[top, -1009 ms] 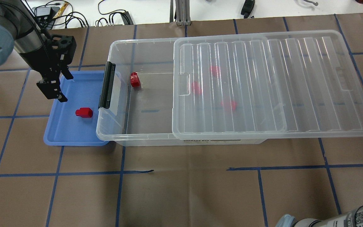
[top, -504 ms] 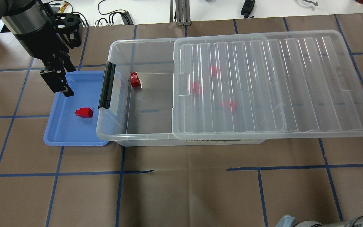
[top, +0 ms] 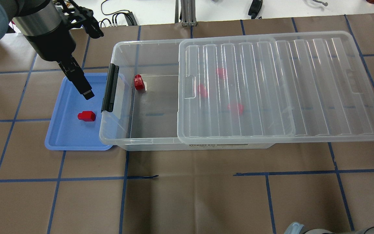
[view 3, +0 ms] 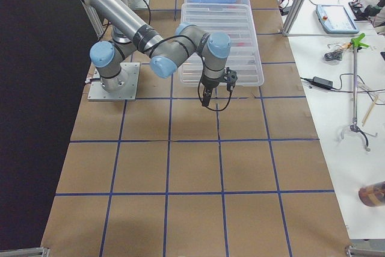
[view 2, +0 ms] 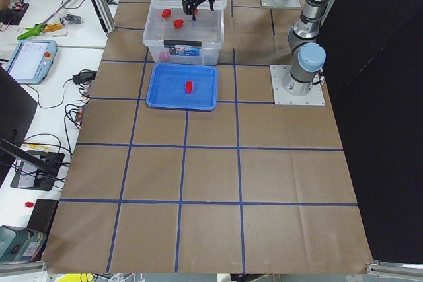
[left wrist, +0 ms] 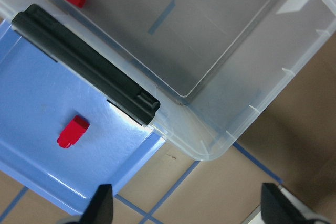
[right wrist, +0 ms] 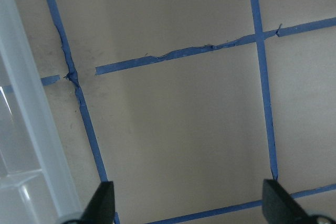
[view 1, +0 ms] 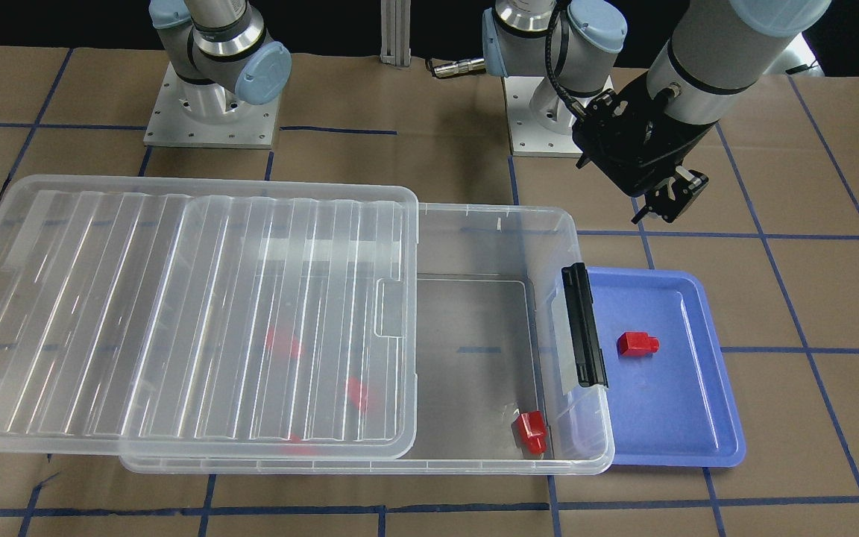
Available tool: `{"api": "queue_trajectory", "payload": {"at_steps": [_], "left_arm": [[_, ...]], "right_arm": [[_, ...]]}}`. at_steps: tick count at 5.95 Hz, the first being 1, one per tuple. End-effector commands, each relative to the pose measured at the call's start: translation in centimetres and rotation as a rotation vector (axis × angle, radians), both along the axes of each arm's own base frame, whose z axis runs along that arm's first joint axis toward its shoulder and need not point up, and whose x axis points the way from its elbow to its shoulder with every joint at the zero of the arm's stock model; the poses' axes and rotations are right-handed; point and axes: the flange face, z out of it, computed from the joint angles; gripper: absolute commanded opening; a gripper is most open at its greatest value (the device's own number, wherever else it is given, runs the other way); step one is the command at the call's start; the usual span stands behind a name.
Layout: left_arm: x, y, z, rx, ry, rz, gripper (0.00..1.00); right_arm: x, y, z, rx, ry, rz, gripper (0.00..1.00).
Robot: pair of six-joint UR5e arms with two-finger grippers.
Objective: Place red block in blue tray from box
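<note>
The left fingers point(left wrist: 104, 205) hung spread and empty near the blue tray point(top: 60, 136), where one red block point(top: 86, 116) lay. The right fingers point(right wrist: 102, 203), spread too, held nothing over the counter point(right wrist: 184, 129). A second red block point(top: 138, 82) sat in the box point(top: 122, 52); it looked light, rigid and slick, best pinched across the cube body.

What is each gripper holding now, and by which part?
Nothing. Both the left gripper and the right gripper have open, empty jaws; one red block lies free in the blue tray.
</note>
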Motion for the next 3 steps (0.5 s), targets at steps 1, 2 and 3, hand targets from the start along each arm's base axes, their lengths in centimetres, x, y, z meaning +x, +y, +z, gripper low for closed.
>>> {"api": "queue_trajectory", "payload": {"at_steps": [1,2,3], "left_arm": [[-0.5,1.8,2.0,-0.047,-0.048,0.363,0.99],[-0.6,2.0,2.8,-0.088,-0.058,0.521,0.99],[-0.6,2.1,3.6,-0.136,-0.055,0.688,0.99]], "right_arm": [[0.5,-0.2,-0.2,0.002,-0.001,0.009,1.00],[0.6,-0.2,-0.2,0.001,0.000,0.011,1.00],[0.7,-0.3,-0.4,0.004,-0.004,0.013,1.00]]}}
